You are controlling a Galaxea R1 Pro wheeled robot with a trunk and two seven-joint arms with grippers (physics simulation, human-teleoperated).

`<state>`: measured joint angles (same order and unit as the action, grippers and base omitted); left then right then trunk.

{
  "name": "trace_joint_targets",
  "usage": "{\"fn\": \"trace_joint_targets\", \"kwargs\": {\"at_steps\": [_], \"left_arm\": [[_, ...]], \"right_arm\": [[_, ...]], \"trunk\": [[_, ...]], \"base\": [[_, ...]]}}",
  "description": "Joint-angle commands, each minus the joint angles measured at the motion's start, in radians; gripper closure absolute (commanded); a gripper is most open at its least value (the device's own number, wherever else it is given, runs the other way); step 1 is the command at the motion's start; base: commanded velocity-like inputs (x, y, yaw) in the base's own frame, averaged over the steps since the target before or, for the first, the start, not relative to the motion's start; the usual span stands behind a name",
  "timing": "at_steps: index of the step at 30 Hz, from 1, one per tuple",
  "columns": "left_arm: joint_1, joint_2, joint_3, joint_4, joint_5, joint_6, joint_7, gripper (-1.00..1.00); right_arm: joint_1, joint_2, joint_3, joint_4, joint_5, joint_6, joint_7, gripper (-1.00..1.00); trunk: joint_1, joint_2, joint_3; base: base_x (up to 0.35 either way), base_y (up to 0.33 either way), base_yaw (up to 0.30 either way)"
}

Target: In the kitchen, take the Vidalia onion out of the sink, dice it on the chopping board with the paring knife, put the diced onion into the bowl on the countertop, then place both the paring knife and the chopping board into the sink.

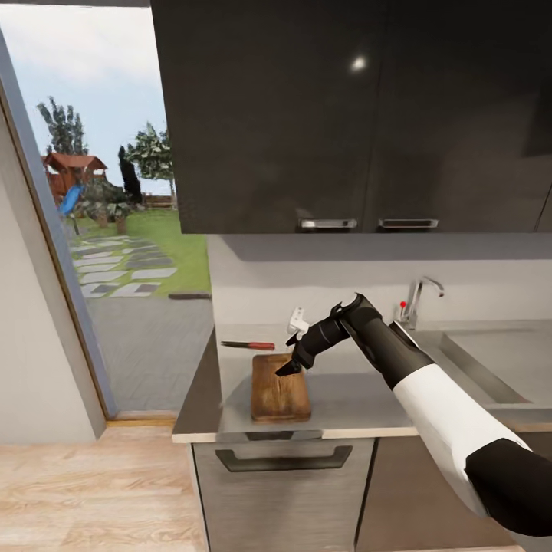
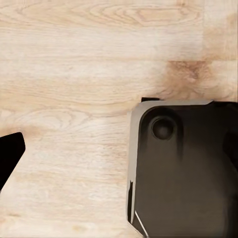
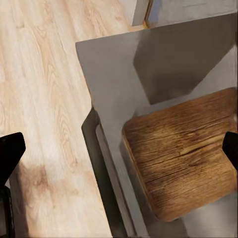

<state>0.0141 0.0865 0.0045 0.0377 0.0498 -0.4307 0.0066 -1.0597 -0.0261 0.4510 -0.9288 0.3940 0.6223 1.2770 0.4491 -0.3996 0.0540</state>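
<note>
While the right gripper (image 1: pixel 289 369) hovers spread over the chopping board (image 1: pixel 280 396), the paring knife (image 1: pixel 248 345) lies behind.

Dark wall cabinets (image 1: pixel 345 115); open doorway (image 1: pixel 100 192); pale wood floor (image 1: pixel 92 491)

- Bright daylight from doorway (image 1: pixel 115 230)
- 1 small glare spot on dark cabinet (image 1: pixel 358 64)
- Soft shadow on worktop (image 3: pixel 173 64)
- Renders slightly soft, no edge distortion
</note>
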Motion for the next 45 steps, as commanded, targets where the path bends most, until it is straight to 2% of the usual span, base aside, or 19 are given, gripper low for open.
{"fn": "trace_joint_targets", "kwargs": {"at_steps": [1,17,19,20,22,26,45], "left_arm": [[0.0,0.0,0.0,0.005,0.005,-0.005,0.0,-1.0],[0.0,0.0,-0.001,0.011,0.005,-0.004,0.0,-1.0],[0.0,0.0,-0.001,0.011,0.005,-0.005,0.0,-1.0],[0.0,0.0,-0.001,0.011,0.005,-0.004,0.0,-1.0],[0.0,-0.001,-0.001,0.011,0.005,-0.004,0.0,-1.0],[0.0,-0.001,-0.001,0.015,0.005,-0.005,0.0,-1.0],[0.0,-0.002,-0.001,0.021,0.005,-0.003,0.0,-1.0]], "right_arm": [[0.0,-0.001,0.001,-0.001,0.003,0.006,0.004,-1.0],[0.0,-0.014,0.006,0.005,0.009,-0.001,0.004,-1.0],[0.0,-0.016,0.014,0.005,0.009,-0.001,0.004,-1.0],[0.0,-0.018,0.039,0.005,0.009,-0.001,0.003,-1.0],[0.0,-0.018,0.06,0.005,0.009,-0.001,0.001,-1.0],[0.0,-0.018,0.084,0.005,0.009,-0.001,-0.001,-1.0],[0.0,-0.019,0.089,0.051,0.009,-0.045,0.003,-1.0]], "trunk": [[0.001,0.0,0.0],[0.001,0.0,0.0],[0.001,0.0,0.0],[0.001,0.0,0.0],[0.001,0.0,0.0],[0.001,0.0,0.0],[0.001,0.0,0.0]], "base": [[0.299,0.0,0.0],[0.231,0.0,0.0],[0.043,0.0,0.0],[0.016,0.0,0.0],[0.01,0.0,0.0],[0.004,0.0,0.0],[0.075,-0.02,0.0]]}}
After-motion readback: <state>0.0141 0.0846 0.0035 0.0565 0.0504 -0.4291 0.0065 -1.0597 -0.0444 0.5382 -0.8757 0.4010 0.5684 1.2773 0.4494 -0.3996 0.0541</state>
